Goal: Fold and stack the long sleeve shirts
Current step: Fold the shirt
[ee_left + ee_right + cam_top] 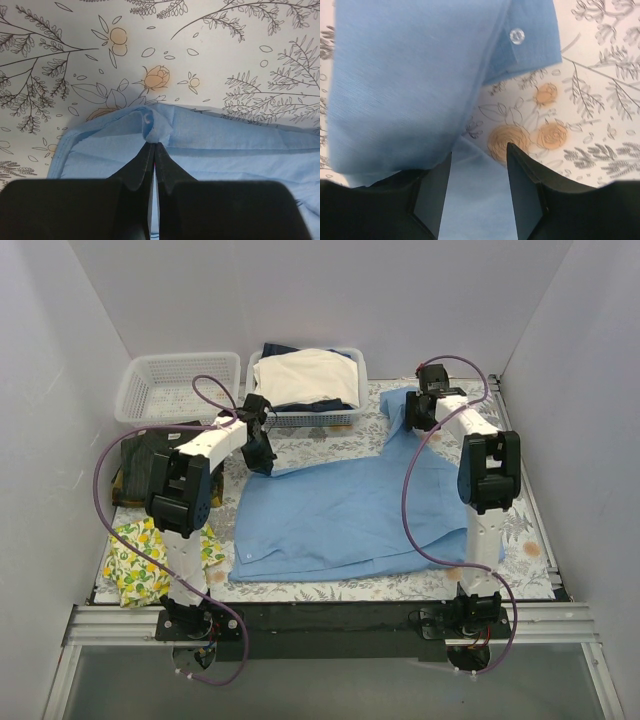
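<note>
The light blue long sleeve shirt (340, 515) lies spread flat on the floral table cover. My left gripper (259, 457) sits at the shirt's far left corner. In the left wrist view it (154, 143) is shut on a small pinch of the blue cloth (225, 145). My right gripper (421, 410) hovers over the sleeve at the far right. In the right wrist view it (479, 152) is open, with blue cloth lying flat below the gap and the buttoned cuff (517, 35) just ahead. A dark shirt (135, 462) lies folded at the left, partly hidden by my left arm.
At the back stand an empty white basket (175, 388) and a second basket (352, 390) holding cream-white and dark garments. A yellow lemon-print cloth (140, 558) lies at the near left. White walls close in both sides.
</note>
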